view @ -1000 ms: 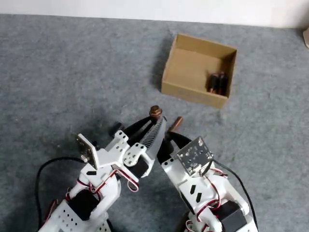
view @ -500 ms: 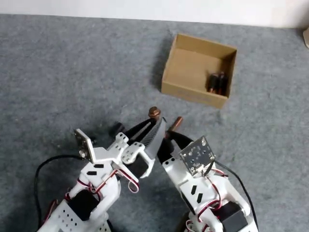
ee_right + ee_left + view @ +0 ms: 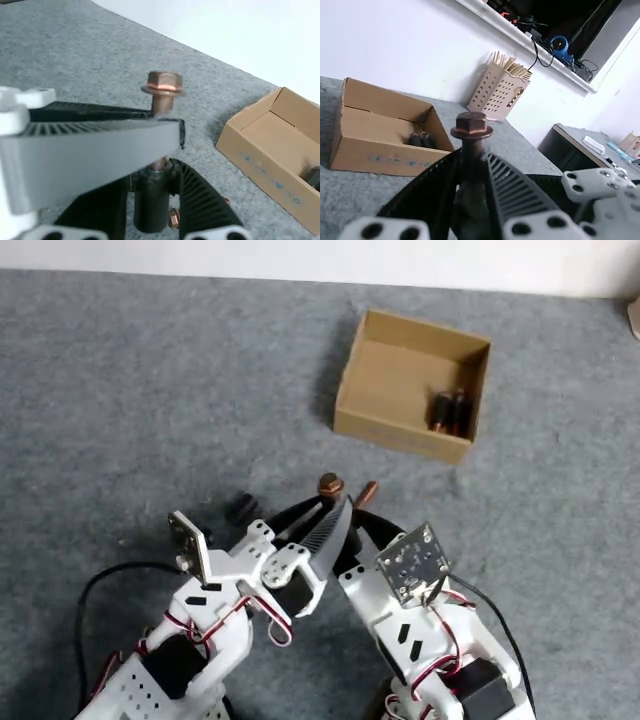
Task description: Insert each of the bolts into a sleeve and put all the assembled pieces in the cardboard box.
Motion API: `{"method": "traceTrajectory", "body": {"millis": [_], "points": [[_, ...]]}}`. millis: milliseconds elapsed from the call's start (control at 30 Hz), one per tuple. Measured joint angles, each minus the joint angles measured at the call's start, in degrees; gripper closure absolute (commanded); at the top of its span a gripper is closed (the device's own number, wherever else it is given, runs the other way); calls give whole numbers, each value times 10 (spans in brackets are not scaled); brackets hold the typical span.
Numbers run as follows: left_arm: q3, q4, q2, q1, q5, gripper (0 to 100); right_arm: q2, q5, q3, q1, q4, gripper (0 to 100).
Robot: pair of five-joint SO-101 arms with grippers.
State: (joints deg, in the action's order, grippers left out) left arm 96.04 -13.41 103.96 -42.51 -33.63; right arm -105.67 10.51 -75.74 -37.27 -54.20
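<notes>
A copper bolt (image 3: pixel 330 485) stands upright with my left gripper (image 3: pixel 325 512) shut on its shank; its hex head (image 3: pixel 471 125) rises above the ribbed fingers (image 3: pixel 512 187). Right under it my right gripper (image 3: pixel 152 187) is shut on an upright black sleeve (image 3: pixel 150 202), and the bolt's shank (image 3: pixel 162 107) runs down into the sleeve's top. The cardboard box (image 3: pixel 400 430) sits at the far right with dark assembled pieces (image 3: pixel 447 412) in its right corner. A second bolt (image 3: pixel 365 492) lies on the carpet beside the grippers, and a loose black sleeve (image 3: pixel 243 507) lies to their left.
Grey carpet (image 3: pixel 150 390) covers the table, open to the left and between the grippers and the box. In the right wrist view the box's wall (image 3: pixel 265 170) is off to one side and the spare bolt (image 3: pixel 172 218) lies behind the sleeve.
My left gripper has shifted the bolt slightly right and toward the arms, over the sleeve in the right gripper. The loose sleeve on the left shows more fully.
</notes>
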Motion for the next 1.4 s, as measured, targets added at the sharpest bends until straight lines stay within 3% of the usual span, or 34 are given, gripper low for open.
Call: {"method": "traceTrajectory", "body": {"millis": [133, 233, 600, 767, 1200, 1300, 1400], "points": [[0, 0, 0, -4, 11, 758, 3, 0, 0, 0, 0, 995], [0, -24, 2, -13, 11, 716, 0, 1, 2, 0, 0, 995], [-4, -57, 4, -11, 12, 716, 1, 3, 2, 11, -1, 995], [-21, -61, 1, 32, 16, 716, 4, 1, 2, 55, 0, 995], [-32, -62, 1, 69, 17, 717, 6, -2, 2, 62, 0, 995], [-32, -62, 1, 84, 17, 779, 6, -2, 2, 62, 0, 995], [-32, -62, 1, 84, 17, 911, 6, -2, 2, 62, 0, 995]]}}
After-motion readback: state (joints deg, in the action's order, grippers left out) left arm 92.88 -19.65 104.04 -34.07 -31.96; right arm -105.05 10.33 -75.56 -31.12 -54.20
